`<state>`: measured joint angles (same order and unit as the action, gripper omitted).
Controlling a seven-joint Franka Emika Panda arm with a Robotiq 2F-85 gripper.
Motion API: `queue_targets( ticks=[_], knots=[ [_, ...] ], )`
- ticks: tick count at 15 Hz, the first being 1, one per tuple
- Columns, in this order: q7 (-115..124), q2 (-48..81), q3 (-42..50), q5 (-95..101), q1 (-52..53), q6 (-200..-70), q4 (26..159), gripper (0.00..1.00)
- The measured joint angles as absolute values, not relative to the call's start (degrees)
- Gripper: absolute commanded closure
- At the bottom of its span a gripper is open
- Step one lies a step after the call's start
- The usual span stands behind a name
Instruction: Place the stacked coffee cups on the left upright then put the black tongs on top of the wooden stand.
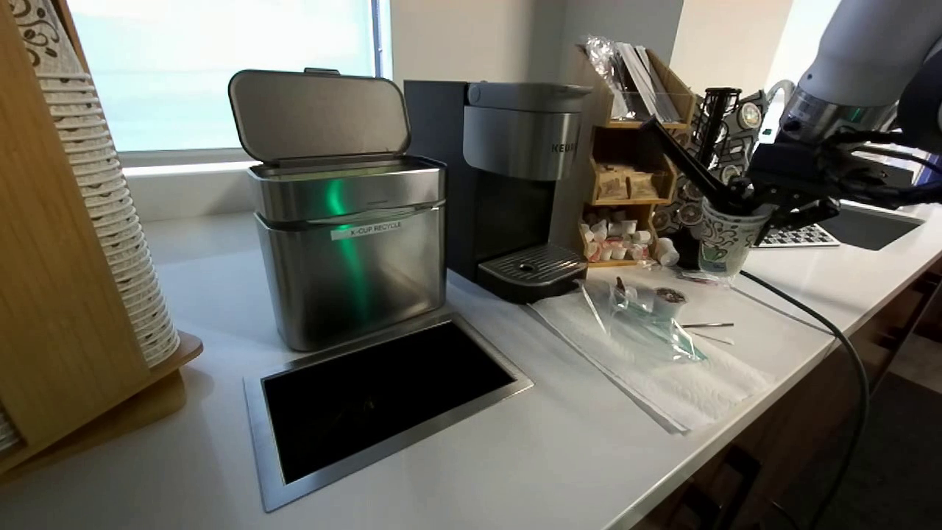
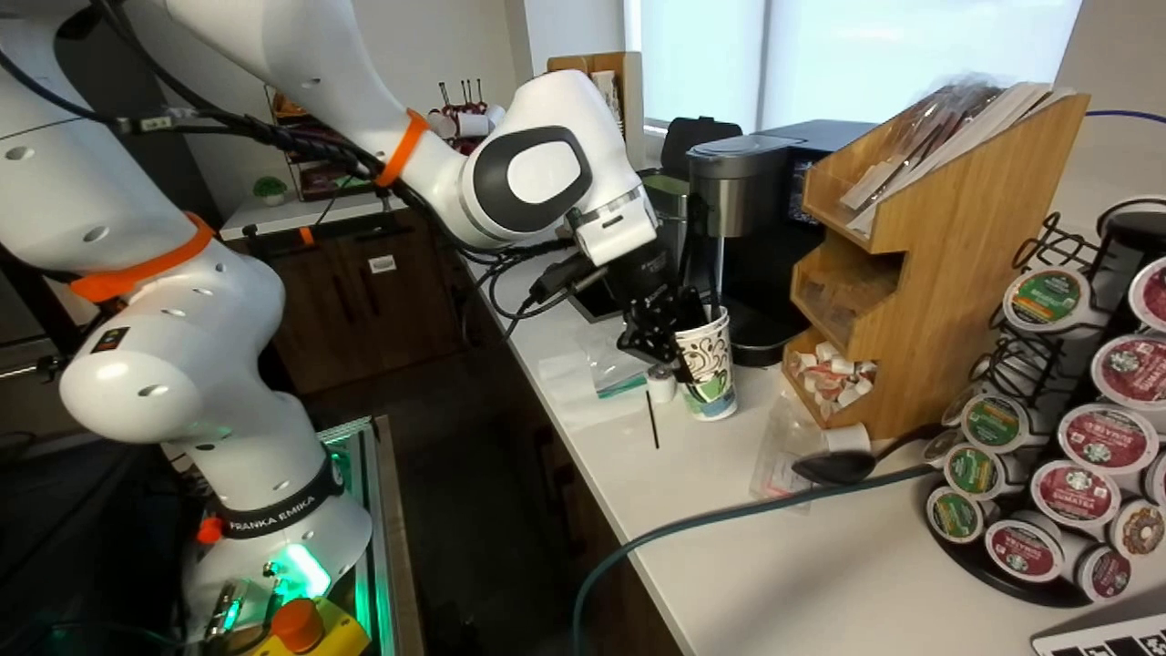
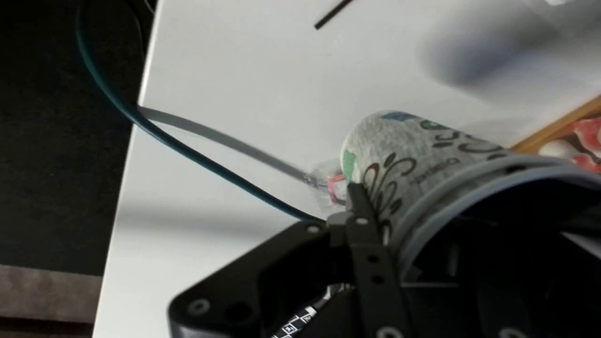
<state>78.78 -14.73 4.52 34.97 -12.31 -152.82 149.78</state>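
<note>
The pale patterned stacked coffee cups (image 1: pixel 725 246) stand nearly upright, mouth up, in both exterior views (image 2: pixel 713 374). In the wrist view the cups (image 3: pixel 422 155) show two nested rims. My gripper (image 2: pixel 685 353) is shut on their side near the rim. In the wrist view its outer finger (image 3: pixel 364 211) lies along the outside wall; the other finger is hidden in the dark mouth. Whether the base touches the counter is unclear. A long slim black piece, apparently the black tongs (image 1: pixel 684 159), slants up from the cups' mouth. The wooden stand (image 2: pixel 979 246) is close beside the cups.
The coffee machine (image 1: pixel 522 147) stands behind the cups. A pod rack (image 2: pixel 1061 437) stands past the stand. A black spoon (image 2: pixel 833 467) and a teal cable (image 2: pixel 729 517) lie on the counter. Clear bags lie on a paper towel (image 1: pixel 706 390). A steel bin (image 1: pixel 353 258) is farther along.
</note>
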Motion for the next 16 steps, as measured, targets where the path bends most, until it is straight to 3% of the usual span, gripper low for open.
queue_targets(
  ticks=[4, 5, 9, 16],
  knots=[
    [78.8, -14.1, 4.4, 30.2, -13.6, -161.3, 150.7, 0.99],
    [77.9, -13.7, 4.3, 28.0, -13.6, -161.6, 150.9, 0.95],
    [76.6, -13.5, 2.8, 26.7, -14.6, -161.6, 150.7, 0.99],
    [65.1, -9.3, 2.8, 6.0, -10.0, -159.2, 149.6, 0.99]
  ],
)
